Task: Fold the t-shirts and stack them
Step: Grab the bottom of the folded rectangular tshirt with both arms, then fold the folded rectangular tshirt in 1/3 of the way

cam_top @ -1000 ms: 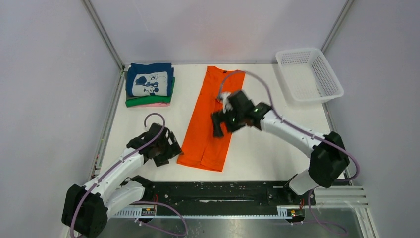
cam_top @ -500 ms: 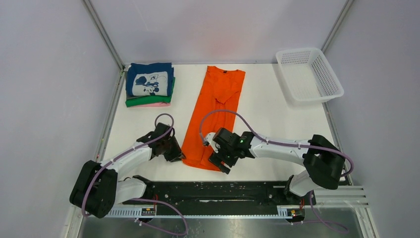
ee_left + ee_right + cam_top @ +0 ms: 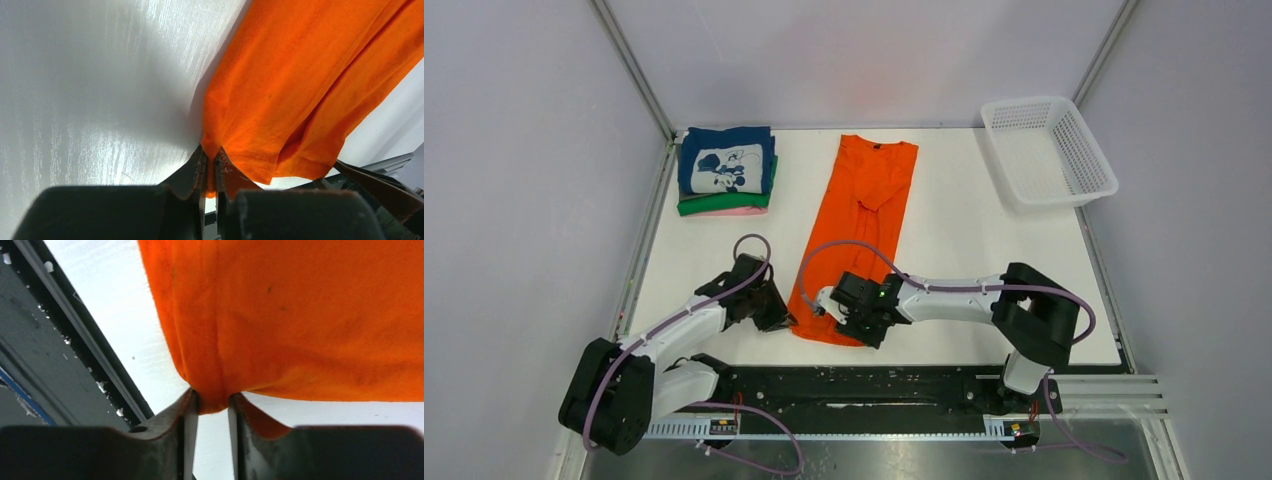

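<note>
The orange t-shirt (image 3: 854, 230) lies in a long narrow strip down the middle of the table, collar at the far end. My left gripper (image 3: 788, 318) is shut on its near left hem corner; in the left wrist view the cloth (image 3: 300, 75) is pinched between the closed fingertips of that gripper (image 3: 210, 156). My right gripper (image 3: 856, 330) is at the near right hem corner. There the orange cloth (image 3: 300, 315) is bunched between the narrowed tips of the right gripper (image 3: 211, 401), touching both. A folded stack sits at the far left: navy t-shirt (image 3: 724, 160) on top, green (image 3: 724, 204) and pink (image 3: 724, 212) under it.
A white mesh basket (image 3: 1046, 150) stands at the far right corner. The black rail (image 3: 864, 385) with the arm bases runs along the near table edge, just behind both grippers. Grey walls enclose the table on three sides.
Both grippers moved in to the shirt's near hem and closed on its corners. The right arm swung from mid-shirt down to the near right corner. The left moved right to the near left corner.
</note>
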Robot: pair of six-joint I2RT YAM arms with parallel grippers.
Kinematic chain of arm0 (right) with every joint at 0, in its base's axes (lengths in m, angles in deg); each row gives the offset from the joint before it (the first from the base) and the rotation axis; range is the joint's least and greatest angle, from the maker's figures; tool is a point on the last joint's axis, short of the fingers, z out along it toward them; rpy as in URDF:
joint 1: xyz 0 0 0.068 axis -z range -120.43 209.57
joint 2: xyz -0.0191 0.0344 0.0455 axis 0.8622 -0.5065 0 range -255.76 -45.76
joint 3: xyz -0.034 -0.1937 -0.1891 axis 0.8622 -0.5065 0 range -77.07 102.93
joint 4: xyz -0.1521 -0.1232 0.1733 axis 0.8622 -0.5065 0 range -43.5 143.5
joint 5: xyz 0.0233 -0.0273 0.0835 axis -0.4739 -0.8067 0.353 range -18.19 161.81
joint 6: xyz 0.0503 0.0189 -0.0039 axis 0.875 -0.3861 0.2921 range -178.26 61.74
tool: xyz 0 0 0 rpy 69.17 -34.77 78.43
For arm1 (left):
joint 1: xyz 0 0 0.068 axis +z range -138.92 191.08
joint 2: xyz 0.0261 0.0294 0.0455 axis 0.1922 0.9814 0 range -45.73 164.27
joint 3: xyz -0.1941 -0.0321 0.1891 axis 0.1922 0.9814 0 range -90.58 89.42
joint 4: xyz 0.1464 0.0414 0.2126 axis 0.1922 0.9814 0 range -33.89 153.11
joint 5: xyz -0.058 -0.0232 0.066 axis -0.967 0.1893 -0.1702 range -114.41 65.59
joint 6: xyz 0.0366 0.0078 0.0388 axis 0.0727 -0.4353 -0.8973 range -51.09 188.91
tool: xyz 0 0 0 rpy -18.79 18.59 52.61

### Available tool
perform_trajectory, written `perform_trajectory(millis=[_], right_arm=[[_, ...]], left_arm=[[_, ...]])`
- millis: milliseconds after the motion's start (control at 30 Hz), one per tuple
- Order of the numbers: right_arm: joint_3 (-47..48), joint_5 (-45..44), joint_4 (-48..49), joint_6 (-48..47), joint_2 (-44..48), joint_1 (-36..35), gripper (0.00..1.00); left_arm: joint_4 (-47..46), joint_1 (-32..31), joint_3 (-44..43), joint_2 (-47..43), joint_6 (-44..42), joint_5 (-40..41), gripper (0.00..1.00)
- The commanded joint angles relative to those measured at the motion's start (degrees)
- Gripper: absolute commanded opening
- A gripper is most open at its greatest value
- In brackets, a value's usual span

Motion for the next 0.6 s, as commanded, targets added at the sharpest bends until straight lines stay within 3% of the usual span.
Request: perform_trajectory(millis=[0, 167, 367, 567], right_arm=[[-0.38, -1.23, -0.18, 1.13, -0.54, -0.97, 0.28], [-3.82, 4.22, 0.33, 1.85, 5.64, -1.06, 0.0], [-4.82, 3.23, 2.07, 3.9, 11.66, -0.2, 0.0], [-1.16, 3.65, 4.82, 7.25, 13.35, 9.22, 0.0]], left_arm=[[1.44, 0.09, 1.78, -2.39, 1.42, -1.15, 0.01], [3.4, 0.09, 2.21, -7.06, 3.6, -2.23, 0.0], [-1.18, 0.09, -1.28, -9.72, 6.15, -5.43, 0.0], [-7.93, 0.09, -13.86, 1.3, 3.73, -3.73, 0.0]])
